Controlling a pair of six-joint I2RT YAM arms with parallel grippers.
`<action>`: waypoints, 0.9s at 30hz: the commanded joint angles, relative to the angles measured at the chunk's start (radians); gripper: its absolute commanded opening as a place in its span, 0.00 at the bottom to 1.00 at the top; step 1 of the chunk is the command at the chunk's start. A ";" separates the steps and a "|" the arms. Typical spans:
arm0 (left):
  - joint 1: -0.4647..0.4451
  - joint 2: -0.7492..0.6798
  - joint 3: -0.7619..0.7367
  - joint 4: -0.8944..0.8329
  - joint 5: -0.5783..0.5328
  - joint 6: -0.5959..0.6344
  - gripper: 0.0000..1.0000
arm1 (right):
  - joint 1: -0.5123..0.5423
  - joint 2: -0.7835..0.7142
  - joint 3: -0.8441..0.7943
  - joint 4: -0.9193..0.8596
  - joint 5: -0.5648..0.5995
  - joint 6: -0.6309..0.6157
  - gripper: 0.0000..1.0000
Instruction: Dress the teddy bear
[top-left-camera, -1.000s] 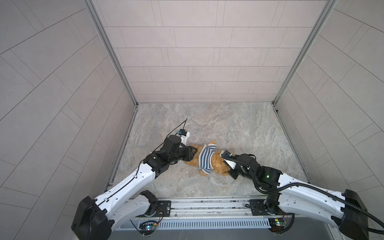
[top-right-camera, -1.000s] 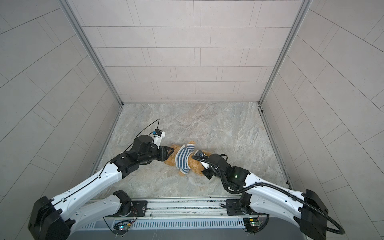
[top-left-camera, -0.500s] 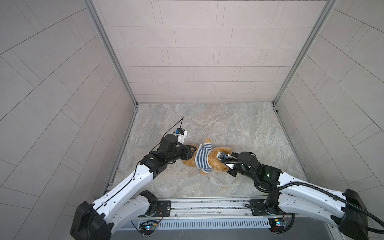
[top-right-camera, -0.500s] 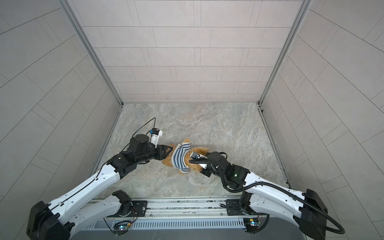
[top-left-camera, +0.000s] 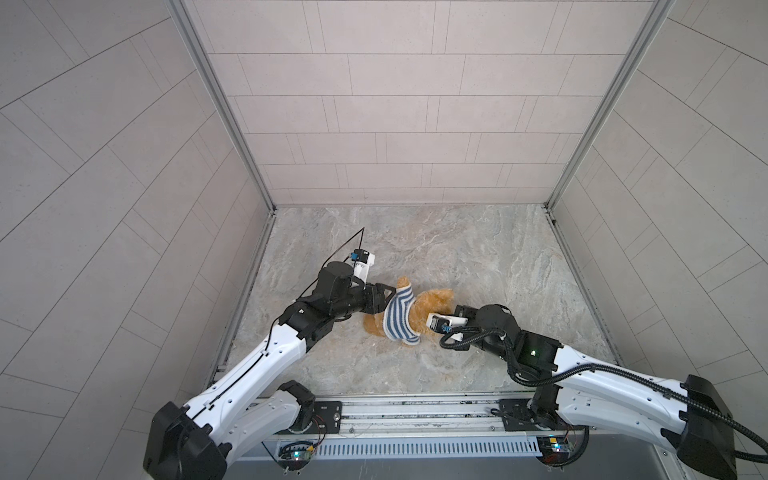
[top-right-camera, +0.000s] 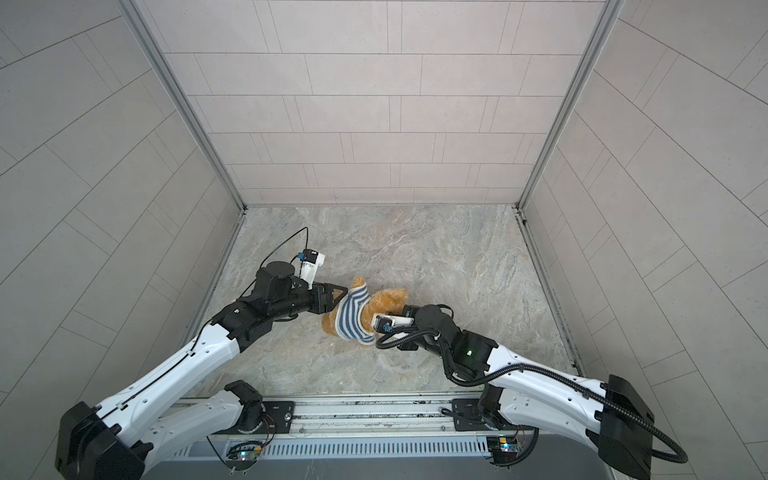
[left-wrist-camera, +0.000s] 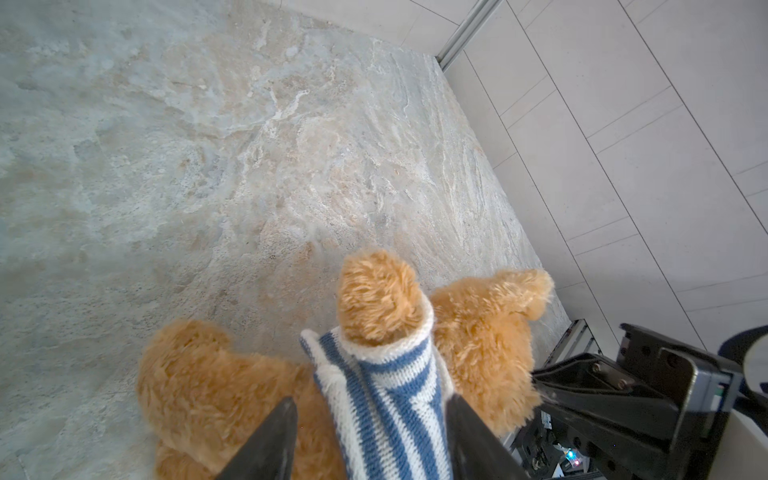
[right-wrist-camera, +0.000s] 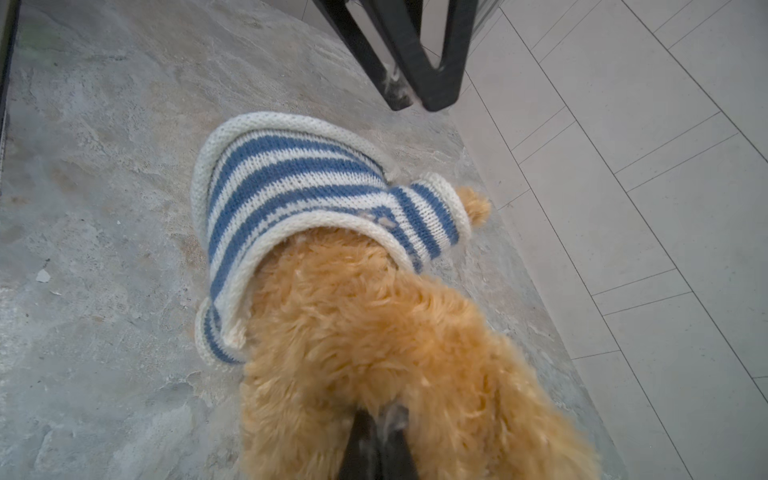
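Observation:
The golden-brown teddy bear (top-left-camera: 432, 301) (top-right-camera: 384, 303) lies mid-floor wearing a blue-and-white striped shirt (top-left-camera: 399, 316) (top-right-camera: 351, 316) round its body. One furry arm (left-wrist-camera: 378, 295) pokes out of a sleeve. My left gripper (left-wrist-camera: 372, 436) (top-left-camera: 384, 297) is open, its two dark fingers (left-wrist-camera: 274, 436) standing either side of the shirt (left-wrist-camera: 386, 395), with a gap on one side. From the opposite side, my right gripper (right-wrist-camera: 380, 415) is shut on the bear's fur (right-wrist-camera: 374, 332) at the head end, its tips buried in plush. The bear's face is hidden.
The marble floor (top-left-camera: 478, 249) is boxed in by tiled walls at the back and both sides. A metal rail (top-left-camera: 415, 409) carrying both arm bases runs along the front. The right arm's black wrist (left-wrist-camera: 623, 395) sits close beside the bear.
My left gripper's jaws have spread apart round the shirt. The right gripper has shifted only slightly left with the bear, which now lies a little closer to the left gripper.

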 joint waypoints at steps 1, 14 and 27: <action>0.004 0.028 0.033 0.017 0.042 0.040 0.67 | 0.006 0.005 0.008 0.061 -0.062 -0.095 0.00; 0.005 0.169 0.067 0.118 0.095 -0.020 0.65 | 0.035 0.026 0.009 0.030 -0.104 -0.167 0.00; 0.004 0.125 0.041 0.144 0.060 -0.084 0.09 | 0.038 0.051 0.005 0.065 -0.005 -0.121 0.03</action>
